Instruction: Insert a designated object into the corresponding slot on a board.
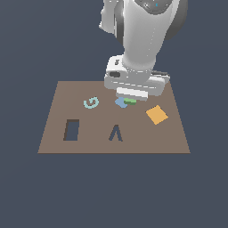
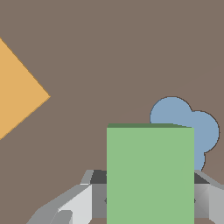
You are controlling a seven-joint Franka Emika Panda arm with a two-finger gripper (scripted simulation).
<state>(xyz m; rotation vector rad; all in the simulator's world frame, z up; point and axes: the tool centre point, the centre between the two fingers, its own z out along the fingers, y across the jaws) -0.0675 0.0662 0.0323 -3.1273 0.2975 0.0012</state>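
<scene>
The green block point(image 1: 130, 101) sits just under my gripper point(image 1: 131, 98), above the far middle of the brown board point(image 1: 58, 102). In the wrist view the green block point(image 2: 150, 175) fills the gap of the gripper point(image 2: 150, 199), with a grey finger point(image 2: 94, 197) pressed against each side, so the gripper is shut on it. Whether the block is lifted off the board I cannot tell. The slot point(image 1: 71, 129), a dark upright rectangle, lies at the board's near side towards the exterior view's left, well away from the gripper.
A blue lobed piece point(image 1: 120, 103) point(image 2: 192, 127) lies on the board right beside the green block. An orange square tile point(image 1: 156, 114) point(image 2: 17, 94) lies towards the exterior view's right. A pale teal G-shaped piece point(image 1: 91, 103) and a dark A-shaped cutout point(image 1: 116, 133) are also on the board.
</scene>
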